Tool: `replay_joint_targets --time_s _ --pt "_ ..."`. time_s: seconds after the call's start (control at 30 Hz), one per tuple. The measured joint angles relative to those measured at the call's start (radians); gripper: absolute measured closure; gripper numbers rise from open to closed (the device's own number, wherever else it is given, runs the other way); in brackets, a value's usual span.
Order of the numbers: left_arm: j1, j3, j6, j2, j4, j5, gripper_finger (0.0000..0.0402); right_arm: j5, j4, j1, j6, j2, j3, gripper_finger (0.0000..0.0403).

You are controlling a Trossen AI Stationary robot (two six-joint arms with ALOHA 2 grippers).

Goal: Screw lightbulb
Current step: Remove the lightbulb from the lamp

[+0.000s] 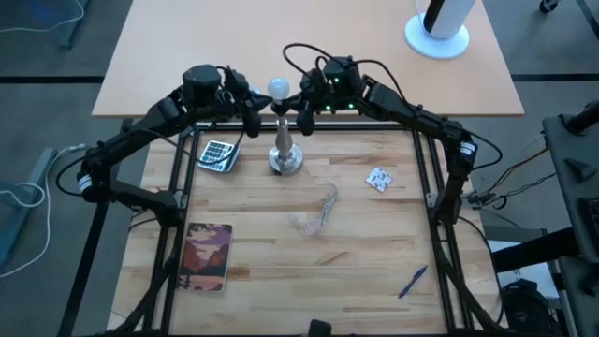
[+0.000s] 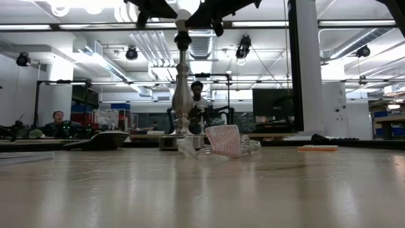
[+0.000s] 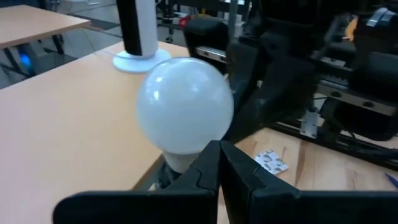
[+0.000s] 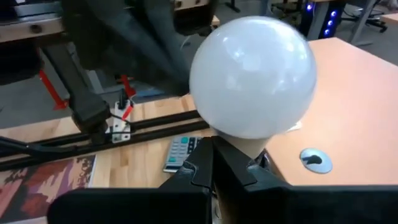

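Observation:
The white frosted lightbulb (image 1: 277, 88) sits upright with its base in the black socket (image 2: 183, 40) on top of the silver lamp stand (image 1: 285, 152), which stands on the wooden table's far middle. My left gripper (image 1: 254, 119) is shut on the bulb's left. My right gripper (image 1: 302, 112) is shut on its right. Both sit high above the table, at the level of the bulb's neck. The left wrist view shows the bulb (image 3: 185, 102) just beyond that arm's shut fingertips. The right wrist view shows the bulb (image 4: 252, 74) the same way. My left gripper points nearly level from the table's left, its shut fingertips (image 3: 219, 163) at the bulb's neck (image 3: 176, 160) under the globe. The fingers hide the spot, so I cannot tell whether they touch. My right gripper points nearly level from the table's right, its shut fingertips (image 4: 213, 160) at the neck (image 4: 250, 149). There too I cannot tell whether they touch.
A calculator (image 1: 219, 154) lies left of the stand, and a notebook (image 1: 208, 256) at the near left. A crumpled clear wrapper (image 1: 318, 213) lies mid-table, a small white packet (image 1: 379, 179) at the right, and a blue pen (image 1: 412, 281) at the near right. A second table (image 1: 187, 56) lies beyond.

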Motion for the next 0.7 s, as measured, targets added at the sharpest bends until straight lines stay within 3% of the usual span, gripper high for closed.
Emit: replay_joint_targets --time_s 0.43,0.7 --pt "0.002 0.0 0.004 -0.065 -0.082 -0.107 0.0402 -0.024 -0.103 0.001 -0.009 -0.034 0.0 0.0403" --pt "0.003 0.0 -0.015 -0.071 -0.079 -0.116 0.0402 -0.168 -0.162 -0.011 0.099 -0.074 0.0 0.0403"
